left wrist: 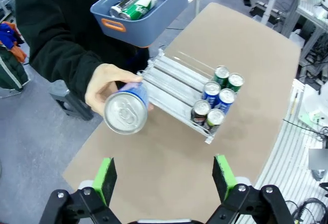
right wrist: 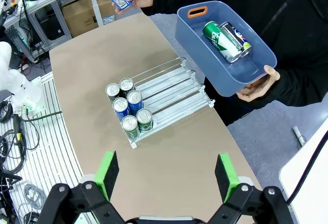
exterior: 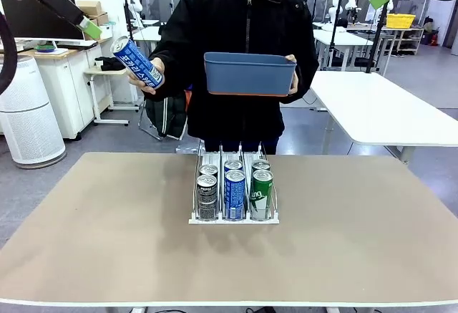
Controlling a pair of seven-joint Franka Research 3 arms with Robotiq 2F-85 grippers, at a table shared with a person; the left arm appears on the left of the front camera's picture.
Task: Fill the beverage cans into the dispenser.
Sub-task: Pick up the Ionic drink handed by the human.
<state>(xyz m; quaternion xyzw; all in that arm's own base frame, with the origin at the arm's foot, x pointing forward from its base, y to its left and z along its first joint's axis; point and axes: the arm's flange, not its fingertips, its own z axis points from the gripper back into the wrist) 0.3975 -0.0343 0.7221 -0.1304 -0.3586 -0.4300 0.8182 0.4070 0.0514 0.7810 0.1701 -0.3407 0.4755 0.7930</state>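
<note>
Front camera faces the person (exterior: 243, 41) across the table (exterior: 107, 234); both wrist cameras look down on the dispenser (left wrist: 171, 83).

One name can be read with certainty. The blue can (exterior: 139, 62) that the person holds up carries large white letters along its side, which read 포카리스웨트 (Pocari Sweat). In the right wrist view it also shows a small white patch with dark code marks. In the dispenser (exterior: 215, 220), the black front can (exterior: 207, 197), blue front can (exterior: 235, 193) and green front can (exterior: 262, 193) show white print, all illegible. The green can (right wrist: 217, 35) in the blue tub (right wrist: 256, 70) has white lettering, also unreadable.
</note>
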